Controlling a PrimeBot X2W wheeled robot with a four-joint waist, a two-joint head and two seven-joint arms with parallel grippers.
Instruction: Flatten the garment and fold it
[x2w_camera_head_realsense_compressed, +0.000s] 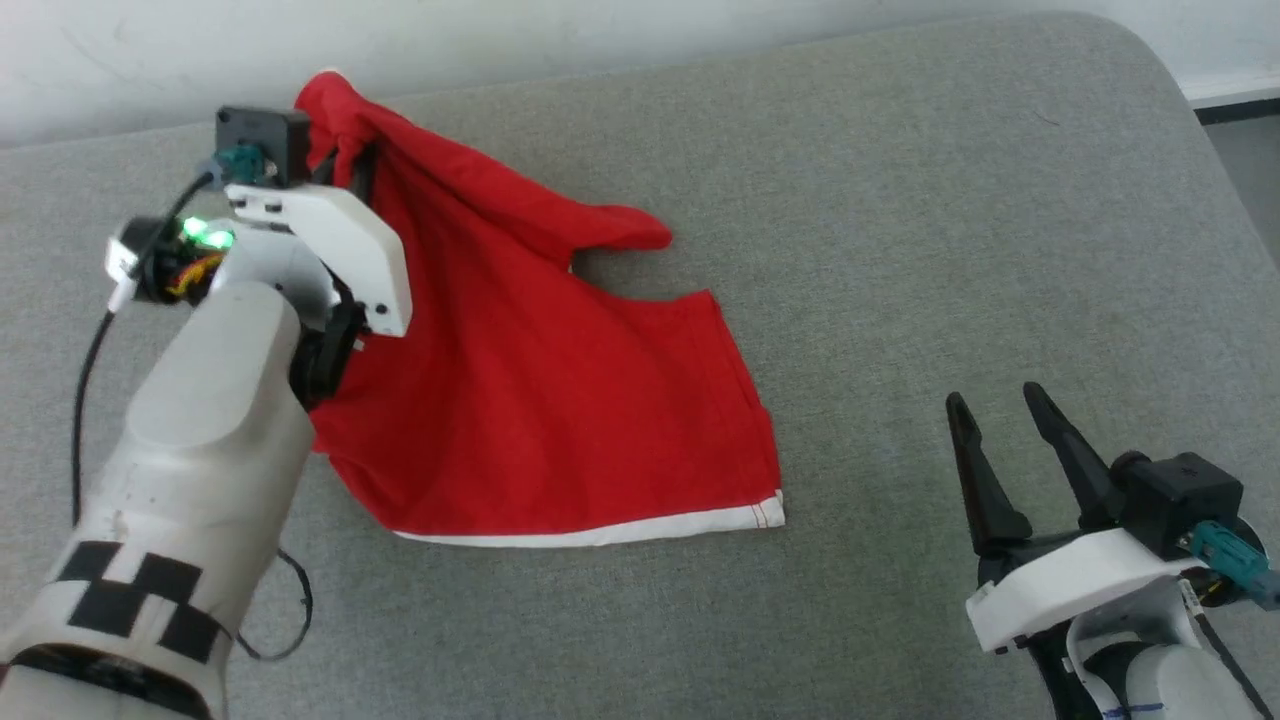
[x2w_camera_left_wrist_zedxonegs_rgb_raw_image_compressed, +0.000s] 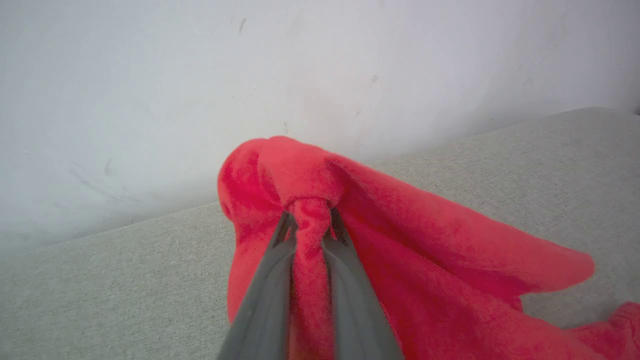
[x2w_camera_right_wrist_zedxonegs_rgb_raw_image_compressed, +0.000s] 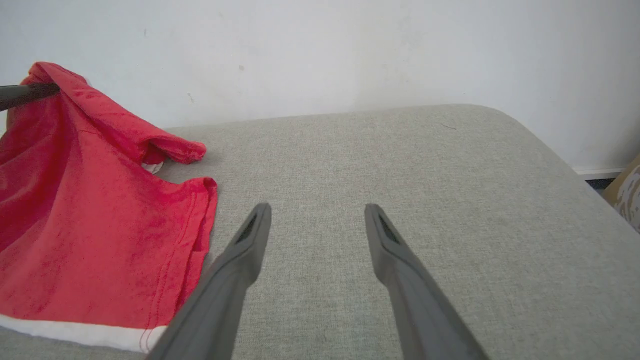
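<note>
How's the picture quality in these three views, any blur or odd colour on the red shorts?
Head view: soft even light, the garment deep red, a green light glaring beside it. Left wrist view: soft focus, fabric washed towards pink. Right wrist view: sharper weave, but the right gripper blurs near the bottom edge.

In the head view the left forearm (x2w_camera_head_realsense_compressed: 210, 420) covered the left side of the garment (x2w_camera_head_realsense_compressed: 540, 400). The left end effector (x2w_camera_left_wrist_zedxonegs_rgb_raw_image_compressed: 310, 219) had its fingers hidden there behind its own white housing and a raised red fold. The left wrist view cut the garment off at the bottom and right edges, and its fabric looked soft and out of focus. In the right wrist view the left edge cropped the garment, and a brownish thing (x2w_camera_right_wrist_zedxonegs_rgb_raw_image_compressed: 627, 192) at the right edge was too cropped to identify.
</note>
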